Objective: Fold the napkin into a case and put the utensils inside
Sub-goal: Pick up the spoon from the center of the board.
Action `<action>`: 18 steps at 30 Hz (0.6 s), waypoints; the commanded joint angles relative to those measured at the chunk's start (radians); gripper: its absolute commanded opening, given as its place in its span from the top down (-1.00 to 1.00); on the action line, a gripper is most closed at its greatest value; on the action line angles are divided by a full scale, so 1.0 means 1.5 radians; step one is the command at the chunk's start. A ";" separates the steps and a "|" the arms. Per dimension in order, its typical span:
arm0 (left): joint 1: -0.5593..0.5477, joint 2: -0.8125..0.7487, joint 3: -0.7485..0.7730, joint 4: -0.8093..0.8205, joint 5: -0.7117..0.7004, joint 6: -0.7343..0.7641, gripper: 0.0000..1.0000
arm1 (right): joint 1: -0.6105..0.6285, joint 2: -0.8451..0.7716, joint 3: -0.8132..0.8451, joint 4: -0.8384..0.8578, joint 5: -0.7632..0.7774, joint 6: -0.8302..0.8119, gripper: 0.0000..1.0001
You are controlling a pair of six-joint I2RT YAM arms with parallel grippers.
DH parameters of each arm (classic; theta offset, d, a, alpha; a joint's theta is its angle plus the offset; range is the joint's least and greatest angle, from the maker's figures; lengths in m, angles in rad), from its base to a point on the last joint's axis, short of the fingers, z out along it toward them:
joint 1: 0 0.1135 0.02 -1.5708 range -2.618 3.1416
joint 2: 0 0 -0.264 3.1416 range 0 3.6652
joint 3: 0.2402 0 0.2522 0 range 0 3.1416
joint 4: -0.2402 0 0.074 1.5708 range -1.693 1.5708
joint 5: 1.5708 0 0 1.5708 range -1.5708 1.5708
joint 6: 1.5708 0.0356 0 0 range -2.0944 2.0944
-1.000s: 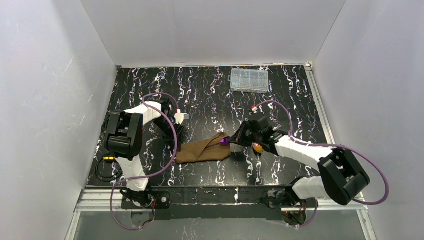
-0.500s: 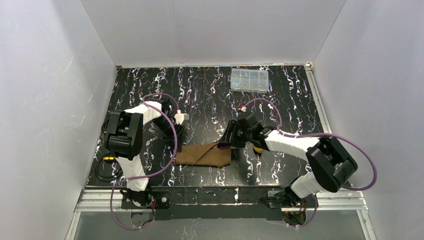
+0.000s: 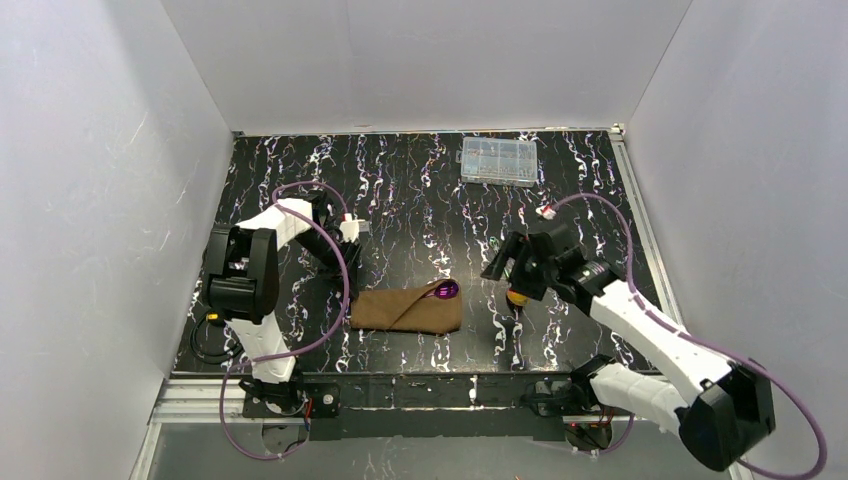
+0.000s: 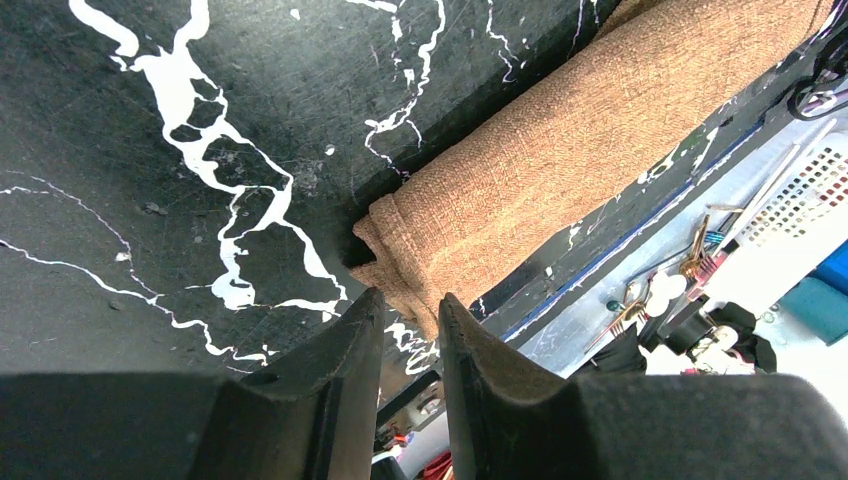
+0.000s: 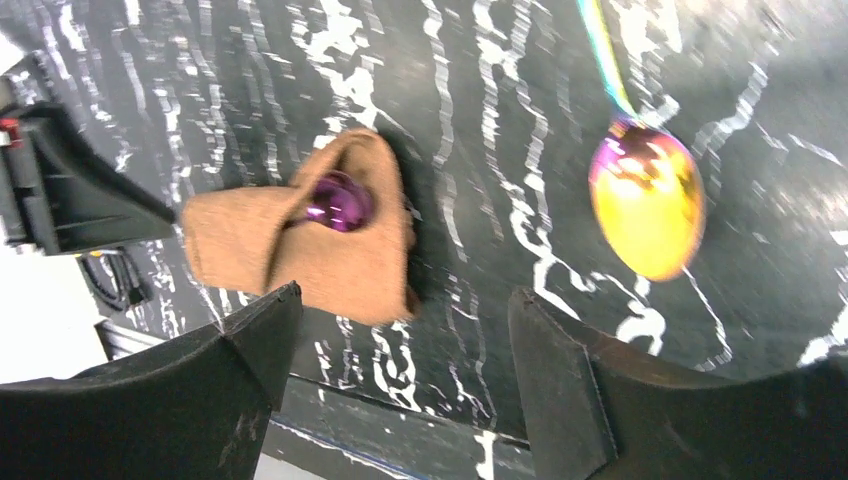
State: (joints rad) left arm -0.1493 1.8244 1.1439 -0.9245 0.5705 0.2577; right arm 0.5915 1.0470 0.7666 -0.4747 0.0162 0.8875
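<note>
The brown napkin lies folded into a flat strip at the front middle of the table. A purple spoon head sticks out of the fold at its right end, also visible in the right wrist view. The gold-orange spoon lies bare on the table to the right, below my right gripper. That gripper stands wide open and empty, apart from the napkin and the gold spoon. My left gripper sits at the napkin's left end. Its jaws stand a narrow gap apart, the cloth's corner just beyond the tips.
A clear plastic compartment box stands at the back right. White walls close in three sides. The metal rail of the table's front edge runs just below the napkin. Purple cables loop beside both arms.
My right gripper opened and let go of the purple spoon, which now rests in the napkin's fold. The gripper pulled back to the right, over the gold spoon. The left arm shifted slightly.
</note>
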 commanded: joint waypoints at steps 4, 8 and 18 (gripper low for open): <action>0.002 -0.029 0.006 -0.020 0.023 0.008 0.48 | -0.076 -0.072 -0.142 -0.070 -0.007 0.087 -0.61; 0.002 -0.033 0.007 -0.020 0.022 0.009 0.48 | -0.104 -0.069 -0.170 -0.038 -0.031 0.102 -0.61; 0.003 -0.024 0.007 -0.016 0.029 0.006 0.49 | -0.159 -0.024 -0.244 0.113 0.003 0.175 -0.36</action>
State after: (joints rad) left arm -0.1493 1.8194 1.1439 -0.9237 0.5858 0.2611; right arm 0.3698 0.9817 0.4515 -0.4297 -0.0193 1.0740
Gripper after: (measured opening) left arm 0.257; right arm 0.715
